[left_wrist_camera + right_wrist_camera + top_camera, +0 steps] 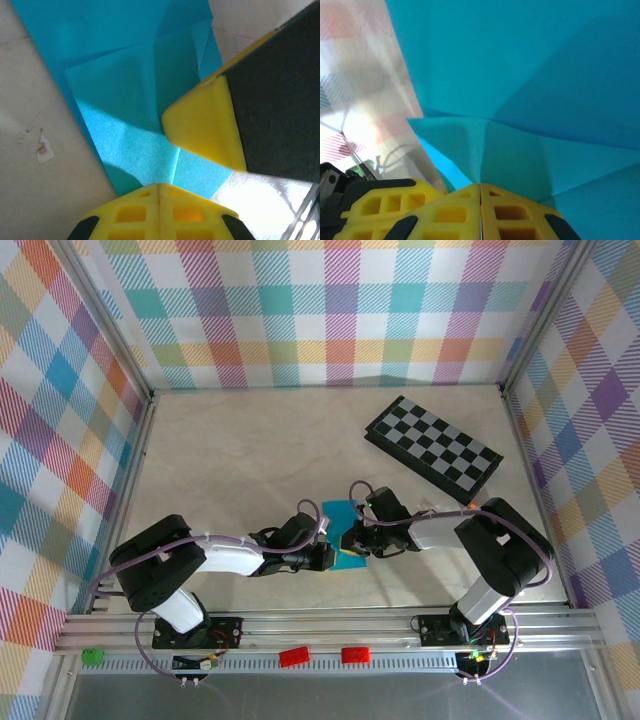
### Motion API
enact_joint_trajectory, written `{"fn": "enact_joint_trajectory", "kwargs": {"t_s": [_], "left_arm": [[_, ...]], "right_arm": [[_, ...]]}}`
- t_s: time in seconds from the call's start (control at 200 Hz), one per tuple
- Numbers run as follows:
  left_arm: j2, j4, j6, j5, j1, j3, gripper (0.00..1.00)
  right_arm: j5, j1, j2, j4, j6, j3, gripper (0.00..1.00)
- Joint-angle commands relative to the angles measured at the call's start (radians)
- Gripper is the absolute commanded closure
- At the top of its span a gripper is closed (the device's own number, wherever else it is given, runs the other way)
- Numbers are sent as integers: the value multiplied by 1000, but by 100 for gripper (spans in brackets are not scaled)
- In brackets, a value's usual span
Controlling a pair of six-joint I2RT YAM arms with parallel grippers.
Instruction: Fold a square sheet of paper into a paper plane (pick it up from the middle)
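Checkered board [432,448] lies at the upper right of the table [250,460], close beside the right arm. The creased square sheet of paper [341,511] sits at lower centre, between the grippers. Left gripper [159,186] fingers are pressed together, pinching the paper's edge. Right gripper [480,186] fingers pinch it likewise.

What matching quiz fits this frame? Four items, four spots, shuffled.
Items:
1 paper
2 board
3 red clips
4 green tab

Spots:
A front rail, left end
B pinched by left gripper and right gripper
C far right of table
D front rail, middle

Pairs: 1-B, 2-C, 3-D, 4-A
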Motion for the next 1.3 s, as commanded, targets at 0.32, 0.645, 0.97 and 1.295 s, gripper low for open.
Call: {"fn": "enact_joint_trajectory", "kwargs": {"t_s": [0.32,0.645,0.97,1.295], "left_arm": [[-5,-253,19,-78,-6,-16,100],[-130,-410,24,-141,-4,179,89],[-3,-390,136,-74,66,248,93],[71,-338,111,-79,65,199,99]], "right_arm": [[-54,-279,-85,-19,-108,-59,91],[38,-137,-348,-287,-135,-51,63],[87,-7,-391,-351,-4,-62,51],[150,109,-314,-296,116,-31,54]]}}
